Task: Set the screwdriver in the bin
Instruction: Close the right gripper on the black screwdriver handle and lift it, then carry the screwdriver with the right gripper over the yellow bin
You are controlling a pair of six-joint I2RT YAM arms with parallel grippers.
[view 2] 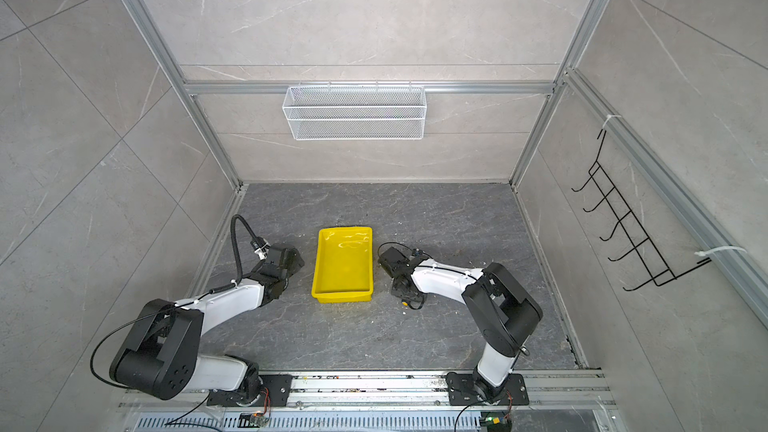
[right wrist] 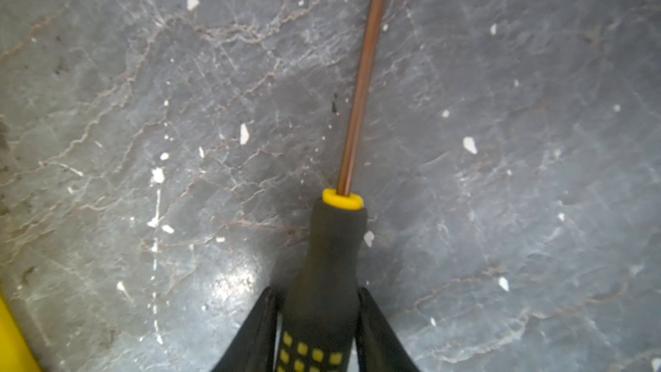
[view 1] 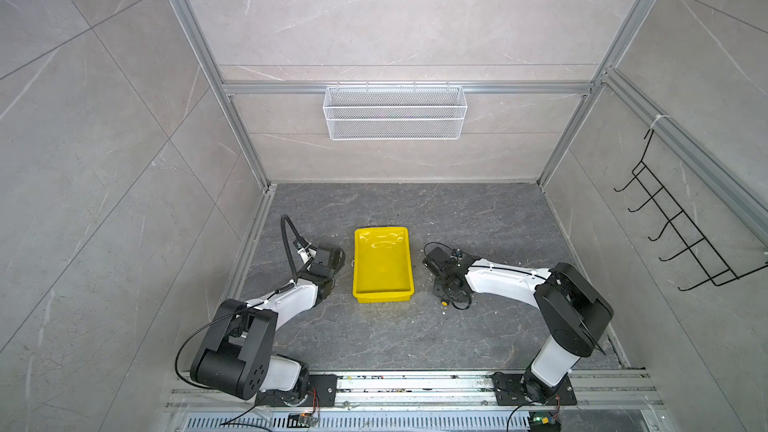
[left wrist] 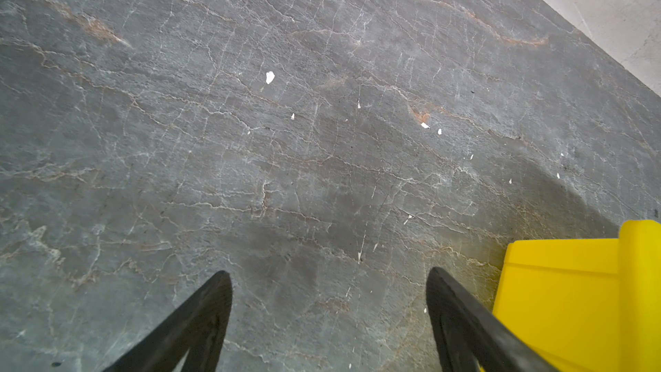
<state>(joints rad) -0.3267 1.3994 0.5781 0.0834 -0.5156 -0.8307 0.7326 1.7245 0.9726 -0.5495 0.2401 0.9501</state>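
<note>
Grasp step: my right gripper (right wrist: pixel 316 293) clamps the screwdriver (right wrist: pixel 332 245) by its handle, beside the bin (view 1: pixel 382 294). Next needs a lift clearing the rim. My left gripper (left wrist: pixel 329 277) hangs with fingers apart.

2 white arms (view 1: pixel 291 301), black joints (view 1: pixel 232 351); black cables (view 1: pixel 285 238).
</note>
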